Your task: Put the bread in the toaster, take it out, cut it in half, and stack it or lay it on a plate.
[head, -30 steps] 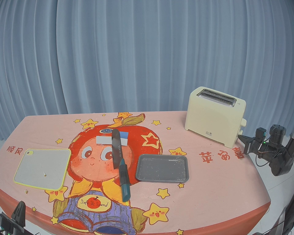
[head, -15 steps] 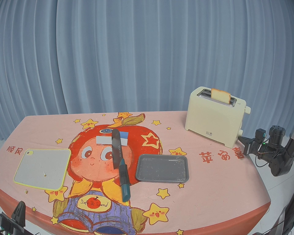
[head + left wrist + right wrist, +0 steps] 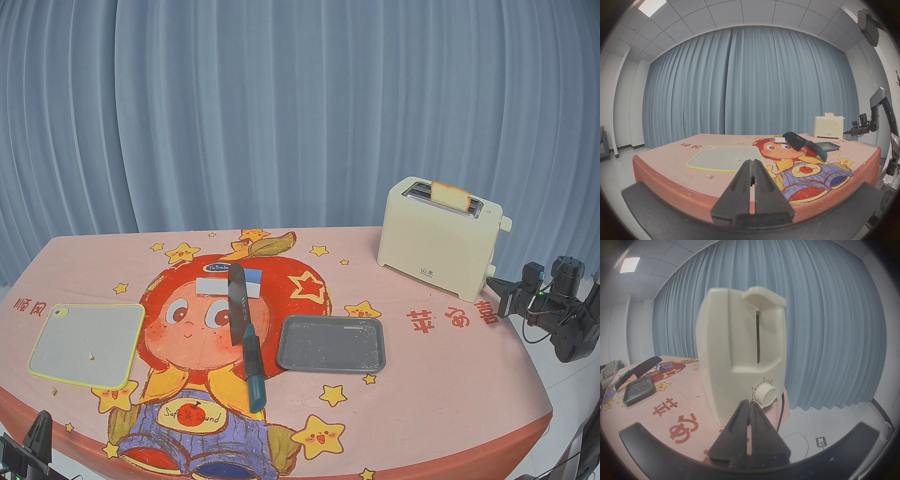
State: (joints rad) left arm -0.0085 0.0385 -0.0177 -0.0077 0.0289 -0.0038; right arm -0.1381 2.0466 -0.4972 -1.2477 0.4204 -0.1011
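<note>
Only the top of the bread showed above the slot of the toaster; the rest sat hidden inside. The blade of the knife covered the middle of a white and blue block. The head view's near edge cut off the left end effector and the near rim of the bench. From the left wrist, the bread's surface was too small to tell.

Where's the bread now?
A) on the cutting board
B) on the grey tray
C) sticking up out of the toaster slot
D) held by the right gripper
C: the bread stands partway out of the top slot of the toaster, while the right gripper sits off the toaster's end with its jaws shut on nothing.
</note>
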